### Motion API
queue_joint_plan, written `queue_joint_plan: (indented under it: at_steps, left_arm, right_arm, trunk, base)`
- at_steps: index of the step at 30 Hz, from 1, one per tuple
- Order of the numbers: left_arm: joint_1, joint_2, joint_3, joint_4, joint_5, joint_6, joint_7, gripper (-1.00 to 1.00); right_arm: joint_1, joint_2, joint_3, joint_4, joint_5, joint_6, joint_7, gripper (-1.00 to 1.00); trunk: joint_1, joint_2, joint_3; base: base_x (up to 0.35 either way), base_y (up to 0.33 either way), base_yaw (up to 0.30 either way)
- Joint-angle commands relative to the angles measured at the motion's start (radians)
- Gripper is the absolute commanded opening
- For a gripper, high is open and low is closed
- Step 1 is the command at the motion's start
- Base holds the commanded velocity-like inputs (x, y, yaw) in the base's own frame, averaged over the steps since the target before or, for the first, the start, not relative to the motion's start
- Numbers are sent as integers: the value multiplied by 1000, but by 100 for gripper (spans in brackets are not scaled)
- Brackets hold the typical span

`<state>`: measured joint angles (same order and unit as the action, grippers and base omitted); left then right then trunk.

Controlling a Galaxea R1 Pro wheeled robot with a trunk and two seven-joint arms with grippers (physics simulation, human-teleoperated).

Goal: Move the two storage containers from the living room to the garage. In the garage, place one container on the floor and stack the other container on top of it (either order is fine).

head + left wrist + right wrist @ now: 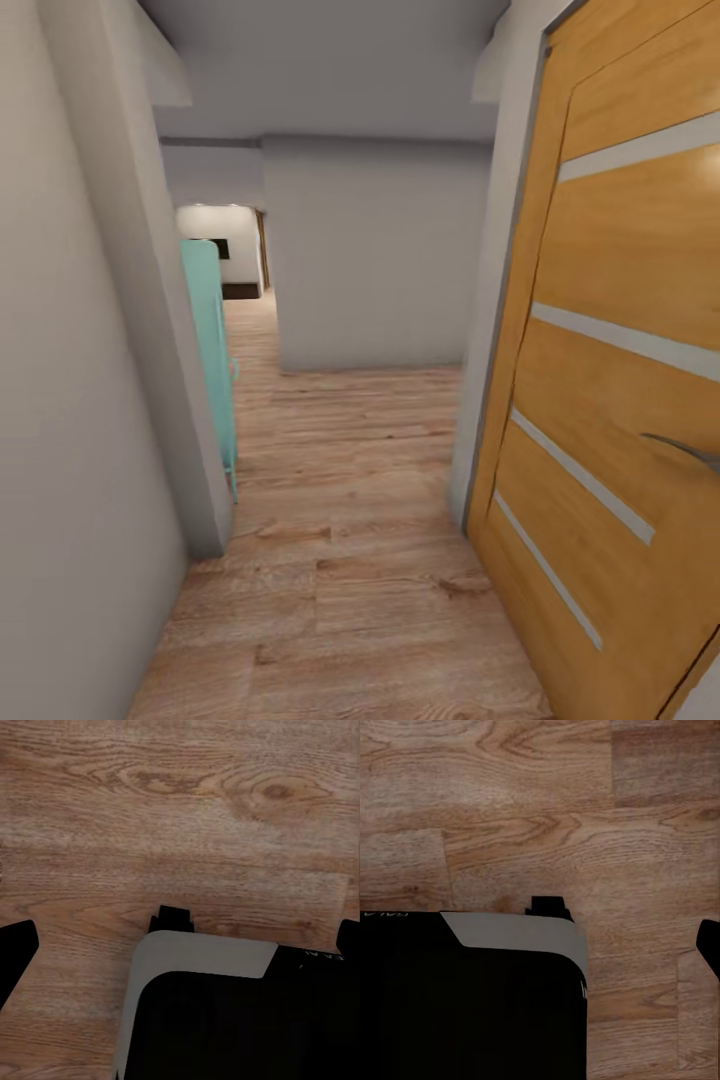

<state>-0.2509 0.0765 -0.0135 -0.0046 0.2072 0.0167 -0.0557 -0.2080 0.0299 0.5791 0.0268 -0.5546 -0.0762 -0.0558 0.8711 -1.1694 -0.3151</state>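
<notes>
Looks down a narrow hallway with a light wood-plank floor [350, 560] running ahead between pale walls. On the right, close by, stands an open wooden door [620, 400] in warm orange-brown, crossed by pale horizontal strips, with a curved grey handle [690, 450] near its edge. On the left, past a projecting wall corner [190, 430], peeks out a turquoise cabinet [210, 340], upright against that side. Straight ahead rises a plain grey wall [370, 260], and to its left opens a passage toward a brighter far room [225, 250] with white walls and something dark in it, too small to make out. In the left wrist view, hangs over the same plank flooring, above a black and pale-grey body of the robot [225, 1020]; left gripper [187, 934] with dark fingertips [16, 952] at both edges of that view, jaws spread wide, nothing between them but floor and robot body. In the right wrist view, likewise over planks and the black, grey-edged body; right gripper [540, 945] with one dark fingertip [711, 945] at the edge, the other lost against the black body, so cannot tell how those jaws stand. Whereabouts of the two storage containers: cannot tell from these views.
</notes>
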Motion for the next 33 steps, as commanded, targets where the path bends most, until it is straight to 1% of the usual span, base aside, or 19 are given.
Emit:
queue_joint_plan:
  at_steps: [1, 13, 33]
  left_arm:
    - [-1, 0, -2, 0, 9, 2, -4, 100]
    - [-1, 0, -3, 0, 9, 2, -4, 100]
    - [-1, -1, -3, 0, 8, 3, -4, 100]
  right_arm:
    - [-1, 1, 8, 3, -8, -5, -1, 100]
    - [-1, 1, 8, 3, -9, -5, -1, 100]
    - [-1, 1, 8, 3, -9, -6, -1, 100]
  trunk:
    - [1, -1, -1]
    - [1, -1, -1]
    - [1, -1, -1]
  base:
    - [321, 0, 251]
    - [321, 0, 254]
    - [321, 0, 10]
